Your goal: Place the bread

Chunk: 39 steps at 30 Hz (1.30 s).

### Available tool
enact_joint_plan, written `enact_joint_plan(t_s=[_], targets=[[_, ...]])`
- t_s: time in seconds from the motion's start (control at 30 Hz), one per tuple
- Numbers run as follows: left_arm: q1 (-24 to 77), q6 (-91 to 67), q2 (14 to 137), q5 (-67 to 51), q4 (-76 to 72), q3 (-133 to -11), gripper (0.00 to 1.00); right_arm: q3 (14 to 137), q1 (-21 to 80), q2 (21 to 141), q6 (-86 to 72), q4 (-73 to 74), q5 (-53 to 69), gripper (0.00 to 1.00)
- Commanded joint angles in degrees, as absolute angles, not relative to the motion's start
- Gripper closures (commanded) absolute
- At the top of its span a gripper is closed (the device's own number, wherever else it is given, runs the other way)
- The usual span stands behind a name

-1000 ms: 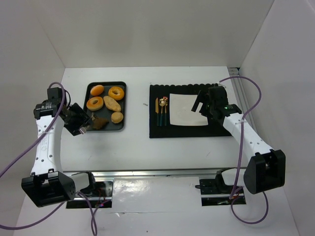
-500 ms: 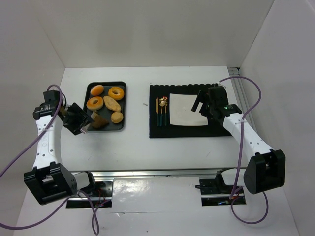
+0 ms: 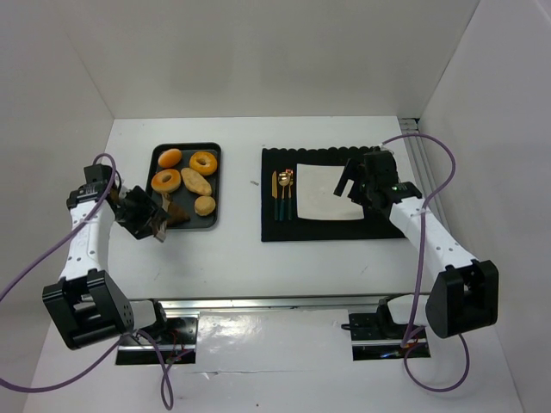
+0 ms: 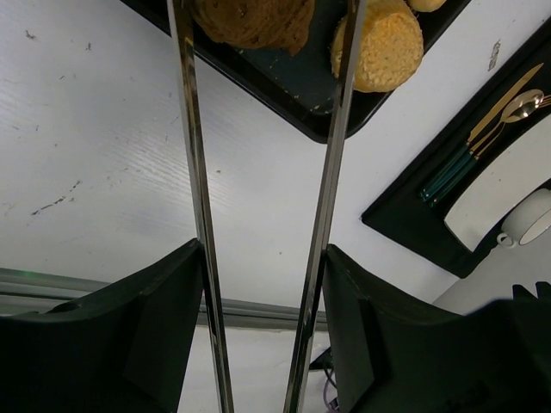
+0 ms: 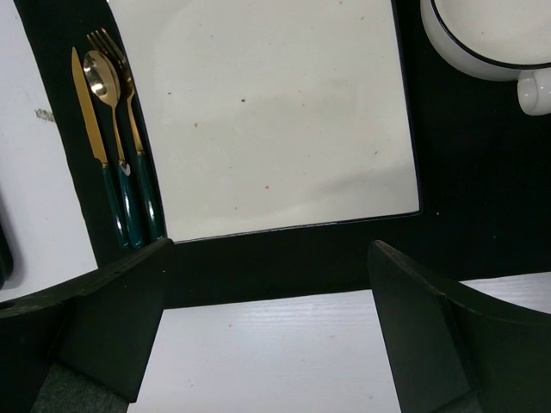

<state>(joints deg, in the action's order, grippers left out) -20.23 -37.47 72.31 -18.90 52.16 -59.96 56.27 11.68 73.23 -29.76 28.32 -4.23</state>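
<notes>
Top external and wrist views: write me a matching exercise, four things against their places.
1. tray
2. cutlery
3. square plate
4. cup

A. on the black mat, left of the plate
B. middle of the mat
C. left part of the table, holding breads
D. on the mat, by the plate's right edge

Pairs: 1-C, 2-A, 3-B, 4-D.

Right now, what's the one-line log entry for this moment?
left gripper: holds tongs, arms either side of brown bread on tray | right gripper: open above plate | plate: no bread | bread: not placed
</notes>
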Motion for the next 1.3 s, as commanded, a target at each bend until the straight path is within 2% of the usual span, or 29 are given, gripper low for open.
enact_joint_plan(t_s=[0.0, 0.43, 0.57, 0.73, 0.8, 0.93, 1.07, 1.17, 1.2, 1.27], targets=[[-20.57, -35.86, 73.29, -20.30, 50.19, -59.77, 0.32, 56.95, 11.34, 73.56, -29.97, 27.07, -3.70, 0.00], [-21.71, -34.01, 75.06, -19.69, 50.71, -58.97, 0.32, 56.95, 11.34, 74.09, -29.97, 26.54, -3.69, 0.00], [-22.24, -34.01, 74.53, -20.48, 50.71, -58.97, 0.48, 57.57, 11.34, 74.62, -29.97, 26.54, -3.69, 0.00], [-22.76, -32.79, 73.65, -18.98, 53.87, -64.85, 0.69, 58.79, 11.34, 75.15, -29.97, 27.68, -5.19, 0.00], [-22.76, -32.26, 72.87, -18.98, 55.71, -67.66, 0.80, 59.41, 11.34, 75.15, -29.45, 27.69, -5.19, 0.00], [-22.76, -32.26, 71.10, -21.69, 55.72, -76.00, 0.83, 61.86, 11.34, 75.15, -28.92, 29.00, -5.19, 0.00], [-17.07, -34.35, 71.63, -25.29, 52.48, -80.42, 0.84, 63.80, 11.34, 75.15, -27.87, 30.41, -6.24, 0.00], [-8.55, -36.64, 73.38, -28.21, 44.77, -81.64, 0.87, 65.38, 11.34, 74.53, -27.25, 31.55, -8.52, 0.00], [-2.52, -38.65, 74.61, -28.21, 43.43, -82.61, 0.87, 66.09, 11.34, 73.84, -27.25, 32.07, -9.22, 0.00], [3.57, -40.33, 79.86, -27.52, 41.58, -86.46, 0.87, 67.40, 11.34, 72.52, -27.25, 32.86, -12.03, 0.00]])
